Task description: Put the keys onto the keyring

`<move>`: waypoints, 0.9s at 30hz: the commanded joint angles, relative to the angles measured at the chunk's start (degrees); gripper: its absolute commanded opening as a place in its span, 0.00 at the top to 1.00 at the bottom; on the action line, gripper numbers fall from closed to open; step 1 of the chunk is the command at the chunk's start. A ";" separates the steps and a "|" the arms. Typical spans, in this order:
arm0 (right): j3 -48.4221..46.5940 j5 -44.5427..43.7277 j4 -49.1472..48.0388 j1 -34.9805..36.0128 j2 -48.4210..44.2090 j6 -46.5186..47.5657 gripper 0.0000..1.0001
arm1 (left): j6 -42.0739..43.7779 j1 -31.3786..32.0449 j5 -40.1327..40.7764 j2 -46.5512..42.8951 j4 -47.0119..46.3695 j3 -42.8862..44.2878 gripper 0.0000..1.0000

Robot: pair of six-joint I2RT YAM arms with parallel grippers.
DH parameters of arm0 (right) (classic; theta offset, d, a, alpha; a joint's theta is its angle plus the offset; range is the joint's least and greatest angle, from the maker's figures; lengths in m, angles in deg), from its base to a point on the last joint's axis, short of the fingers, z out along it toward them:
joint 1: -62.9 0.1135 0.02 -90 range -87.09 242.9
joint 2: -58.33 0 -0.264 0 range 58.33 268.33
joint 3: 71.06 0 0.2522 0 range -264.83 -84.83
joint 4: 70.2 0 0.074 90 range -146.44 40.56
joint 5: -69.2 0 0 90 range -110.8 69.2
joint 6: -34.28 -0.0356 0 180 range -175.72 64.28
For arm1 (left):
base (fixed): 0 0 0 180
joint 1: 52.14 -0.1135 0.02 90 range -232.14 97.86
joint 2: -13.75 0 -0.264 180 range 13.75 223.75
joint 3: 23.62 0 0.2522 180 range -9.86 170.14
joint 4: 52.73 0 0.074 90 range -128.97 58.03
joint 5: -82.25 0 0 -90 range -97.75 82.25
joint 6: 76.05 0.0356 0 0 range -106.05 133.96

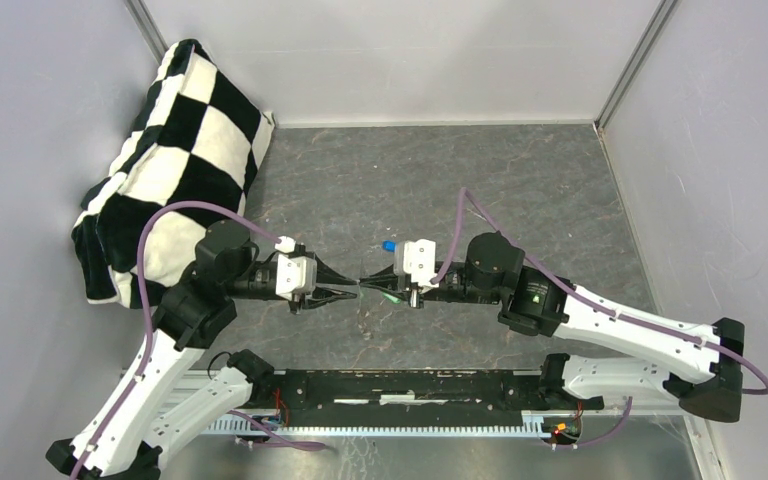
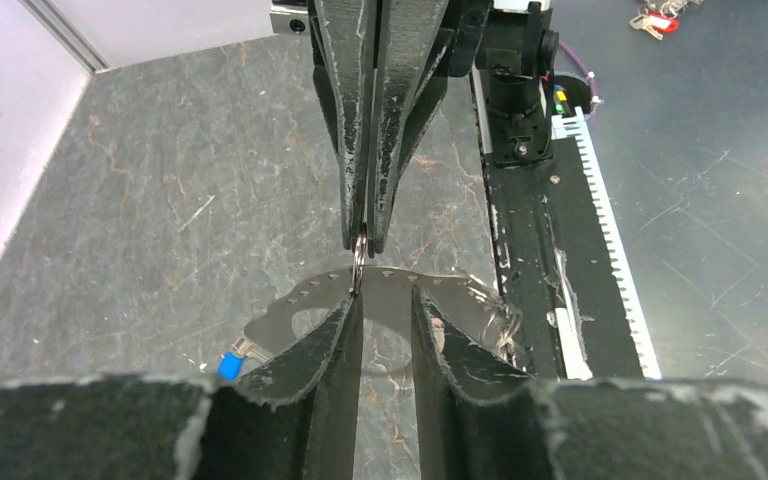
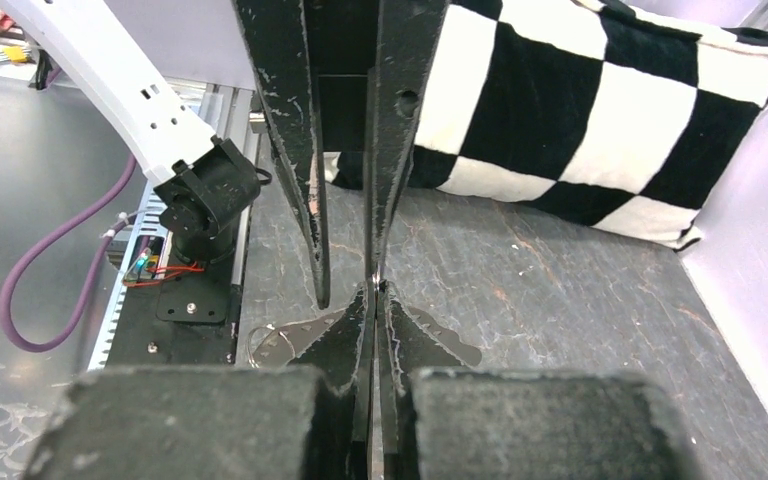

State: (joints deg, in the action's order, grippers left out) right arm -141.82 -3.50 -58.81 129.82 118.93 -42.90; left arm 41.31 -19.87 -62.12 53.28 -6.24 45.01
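Note:
My right gripper [image 1: 367,285] is shut on a small thin metal ring [image 2: 360,256], seen edge-on at its tips [image 3: 376,292]. My left gripper [image 1: 350,291] faces it tip to tip and is open [image 2: 387,297]. One of its fingertips [image 2: 353,296] touches the bottom of that ring. Below them hangs the keyring [image 2: 300,300], a flat grey metal loop with a row of dots, also visible in the right wrist view [image 3: 290,340]. The blue-headed key [image 1: 388,245] hangs from it [image 2: 227,365]. A green speck, likely the green key [image 1: 392,297], shows just under the right gripper.
A black-and-white checkered cushion [image 1: 170,150] leans in the far left corner. Grey walls close the table on three sides. A black rail [image 1: 410,385] with the arm bases runs along the near edge.

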 commanded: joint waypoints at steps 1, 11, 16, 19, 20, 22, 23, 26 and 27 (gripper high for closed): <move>-1.51 2.30 -2.43 -0.03 0.87 -0.69 0.99 | -4.33 0.25 -0.95 0.40 -3.47 0.94 0.68; -3.59 4.06 0.45 -0.03 2.83 0.18 0.99 | -4.47 0.25 0.27 0.23 -3.54 0.59 0.63; -3.74 4.00 1.47 -0.03 2.61 0.63 0.99 | -3.11 0.25 3.37 -0.19 -2.62 0.67 0.56; -3.82 3.88 1.81 -0.03 2.40 0.88 0.99 | -2.46 0.25 3.67 -0.32 -1.70 0.68 0.56; -3.83 3.69 1.99 -0.03 2.42 0.96 0.99 | -2.36 0.27 3.91 -0.43 -1.44 0.68 0.57; -3.83 3.28 2.11 -0.05 2.15 1.07 0.99 | -1.50 0.25 4.09 -0.62 -0.72 0.68 0.57; -3.83 3.07 2.17 -0.08 2.00 1.15 0.99 | -1.17 0.25 4.09 -0.72 -0.26 0.72 0.58; -3.89 2.89 2.12 -0.04 1.89 1.24 0.99 | -0.66 0.25 2.44 -0.77 0.97 0.85 0.61; -3.87 2.85 1.98 0.00 1.89 1.16 0.99 | -0.70 0.25 1.47 -0.72 1.10 0.85 0.63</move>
State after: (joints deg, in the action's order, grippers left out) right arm -143.13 -0.49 -54.84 129.56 121.29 -42.35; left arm 38.71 -19.85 -58.80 52.95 -5.93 45.01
